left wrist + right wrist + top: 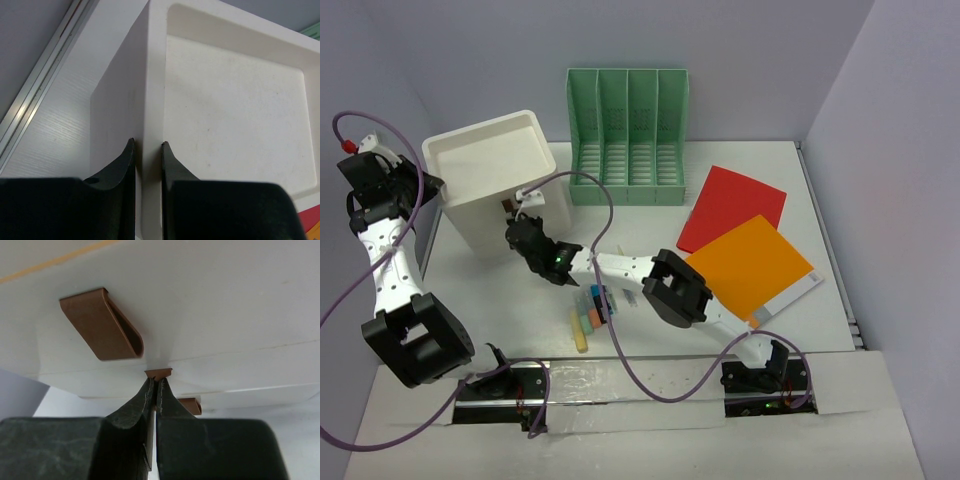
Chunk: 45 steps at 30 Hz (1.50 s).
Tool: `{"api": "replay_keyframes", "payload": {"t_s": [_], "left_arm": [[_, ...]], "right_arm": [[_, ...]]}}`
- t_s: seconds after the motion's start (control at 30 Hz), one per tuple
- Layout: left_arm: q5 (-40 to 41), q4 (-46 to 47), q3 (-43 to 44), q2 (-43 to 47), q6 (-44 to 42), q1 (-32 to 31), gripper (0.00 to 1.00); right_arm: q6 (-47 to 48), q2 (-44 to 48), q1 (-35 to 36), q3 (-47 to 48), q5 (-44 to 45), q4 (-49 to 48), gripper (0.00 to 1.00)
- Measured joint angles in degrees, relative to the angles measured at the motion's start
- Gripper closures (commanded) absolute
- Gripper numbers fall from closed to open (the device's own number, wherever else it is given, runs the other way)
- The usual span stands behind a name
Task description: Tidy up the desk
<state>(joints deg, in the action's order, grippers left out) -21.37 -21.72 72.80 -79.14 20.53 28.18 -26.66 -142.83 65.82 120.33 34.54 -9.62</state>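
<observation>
On the white desk (pixel 650 225), at the back left, stands a white two-drawer box (pixel 480 165) with a tray-like top. My left gripper (pixel 148 145) is shut on the box's left rim (pixel 155 75), one finger outside and one inside the tray. In the top view this left gripper (pixel 423 187) sits at the box's left edge. My right gripper (pixel 158 382) is shut on the lower brown drawer handle (pixel 158 373) on the box front. A larger brown handle (pixel 102 325) shows above it. From above, the right gripper (pixel 527 228) meets the box front.
A green slotted file holder (pixel 628 135) stands at the back. Red (pixel 732 205) and orange (pixel 750 265) folders lie at the right. Several small coloured items (pixel 592 312) lie under my right arm. A purple cable (pixel 605 215) loops over the desk.
</observation>
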Motion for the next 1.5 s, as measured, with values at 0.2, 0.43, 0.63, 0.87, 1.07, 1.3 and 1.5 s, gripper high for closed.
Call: {"api": "replay_keyframes", "payload": {"t_s": [0.2,0.43,0.63,0.87,1.07,1.3,1.5], "left_arm": [[-0.29,-0.77,0.83,-0.57,-0.22,0.04,0.99],[-0.39,-1.48,1.7,-1.24,-0.43,0.14,0.99],[-0.39,-1.44,1.7,-1.24,-0.52,0.15,0.99],[-0.37,-1.43,1.7,-1.24,-0.66,0.15,0.98],[-0.41,-1.42,1.7,-1.24,-0.66,0.15,0.97],[-0.55,-1.42,1.7,-1.24,-0.86,0.18,0.94],[-0.61,-1.44,1.7,-1.24,-1.25,0.22,0.93]], "right_arm": [[-2.88,6.79,0.48,-10.14,-3.88,-1.84,1.0],[-7.78,18.14,2.84,-25.87,-7.34,-2.06,1.0],[-9.35,22.43,4.81,-32.02,-8.43,-2.72,0.62],[-9.84,27.82,5.88,-35.31,-8.89,-0.56,0.32],[-7.5,45.93,5.56,-41.81,-10.92,5.0,0.28],[-4.9,63.62,-6.3,-40.83,-20.33,26.52,0.36],[-0.17,55.54,-12.07,-37.38,-17.05,44.84,0.49]]}}
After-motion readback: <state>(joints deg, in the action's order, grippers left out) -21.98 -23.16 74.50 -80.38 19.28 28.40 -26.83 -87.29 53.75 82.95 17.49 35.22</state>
